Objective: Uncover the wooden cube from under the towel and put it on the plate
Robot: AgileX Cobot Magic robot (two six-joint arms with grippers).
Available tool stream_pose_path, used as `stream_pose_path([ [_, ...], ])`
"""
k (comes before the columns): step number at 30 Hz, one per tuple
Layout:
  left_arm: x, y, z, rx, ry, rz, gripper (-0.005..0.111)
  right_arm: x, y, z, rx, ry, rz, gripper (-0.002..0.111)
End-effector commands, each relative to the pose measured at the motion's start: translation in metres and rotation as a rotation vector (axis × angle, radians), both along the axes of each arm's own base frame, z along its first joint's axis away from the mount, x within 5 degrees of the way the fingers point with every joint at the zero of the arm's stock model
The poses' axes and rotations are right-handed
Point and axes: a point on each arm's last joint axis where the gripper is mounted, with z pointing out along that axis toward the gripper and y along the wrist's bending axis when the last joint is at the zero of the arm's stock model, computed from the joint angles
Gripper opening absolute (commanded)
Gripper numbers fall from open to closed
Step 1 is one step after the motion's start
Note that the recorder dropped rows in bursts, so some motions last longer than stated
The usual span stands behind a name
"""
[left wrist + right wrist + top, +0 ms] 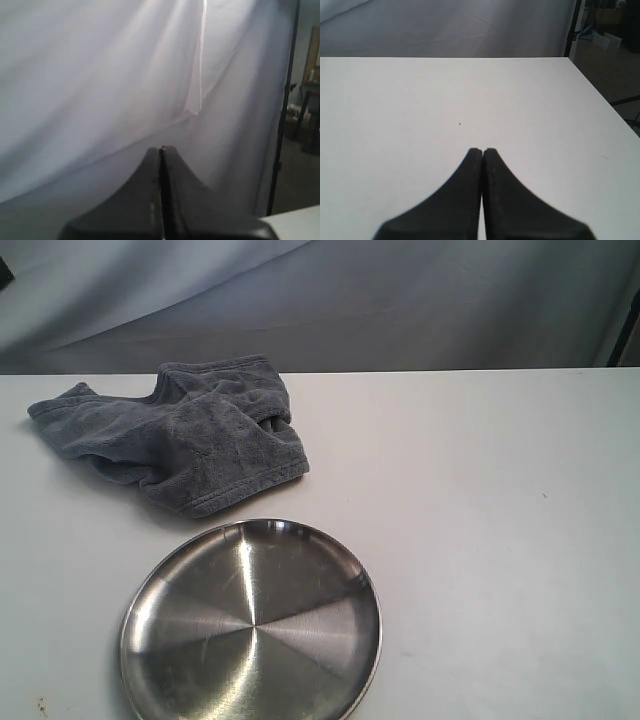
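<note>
Both grippers pinched closed, empty: left gripper (161, 149) faces the backdrop (100, 75), right gripper (482, 149) hangs over the bare white table (470, 95). Cube unseen, probably under the towel (190, 435), far left, just beyond the plate (250, 630). Risk: if you snatch the plush cloth, the cube may drag along or tumble towards the table's far edge.

No readable text, label, brand or number shows anywhere.

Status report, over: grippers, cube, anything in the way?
Left gripper and right gripper shut, empty. Towel bunched beyond plate; cube not visible. Plate empty, nothing in the way.
</note>
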Motion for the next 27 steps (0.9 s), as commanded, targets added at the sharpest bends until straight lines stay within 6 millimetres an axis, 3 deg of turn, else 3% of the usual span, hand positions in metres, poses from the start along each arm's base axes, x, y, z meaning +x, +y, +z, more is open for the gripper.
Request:
stream_pose_path([
  [1,0.013,0.002,-0.025,0.083,0.131,0.017,0.0,0.0,0.0,-0.001,0.004,-0.006,0.0,0.0],
  [6,0.024,-0.001,-0.034,0.243,0.292,0.063,0.001,0.0,0.0,-0.001,0.004,-0.006,0.0,0.0],
  [11,0.031,-0.018,-0.025,0.352,0.455,0.195,0.001,0.0,0.0,-0.001,0.004,-0.006,0.0,0.0],
  [19,0.027,-0.047,-0.014,0.495,0.553,0.272,0.001,0.0,0.0,-0.001,0.004,-0.006,0.0,0.0],
  [23,0.032,-0.053,-0.022,0.591,0.664,0.284,0.001,0.0,0.0,-0.001,0.004,-0.006,0.0,0.0],
  [27,0.041,-0.062,-0.037,0.732,0.849,0.172,0.0,0.0,0.0,-0.001,0.004,-0.006,0.0,0.0],
])
